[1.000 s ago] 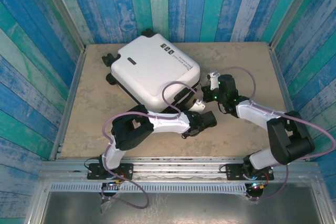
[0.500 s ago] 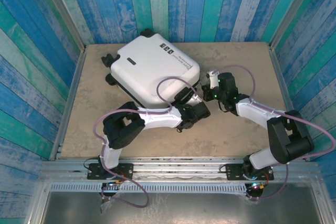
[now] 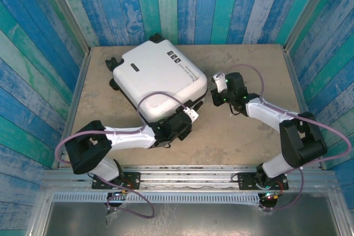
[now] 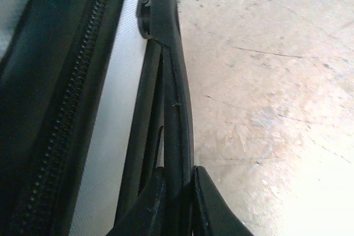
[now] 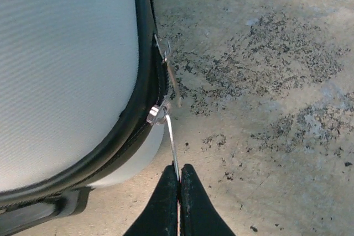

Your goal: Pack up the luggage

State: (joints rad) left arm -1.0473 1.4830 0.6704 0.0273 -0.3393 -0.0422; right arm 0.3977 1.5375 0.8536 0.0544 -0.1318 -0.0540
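Note:
The white hard-shell luggage (image 3: 157, 75) lies closed and flat on the table, wheels to the back left. My left gripper (image 3: 178, 119) is at its near edge, shut on the black side handle (image 4: 176, 109); both fingers (image 4: 206, 203) pinch the strap beside the black zipper (image 4: 66, 120). My right gripper (image 3: 212, 96) is at the case's right corner. In the right wrist view it (image 5: 178, 174) is shut on a thin metal zipper pull (image 5: 170, 139), which hangs from the slider (image 5: 156, 113) on the black trim; the white shell (image 5: 66, 70) is to the left.
The stone-coloured tabletop (image 3: 249, 136) is walled by blue and green planks (image 3: 182, 4) at the back and both sides. A second zipper pull (image 5: 168, 67) lies just above the held one. Bare table spreads right of the case (image 5: 265, 109).
My left arm has swung left, its gripper sliding left along the case's near edge onto the handle. The luggage has shifted slightly left and to the front. My right gripper has stayed at the corner.

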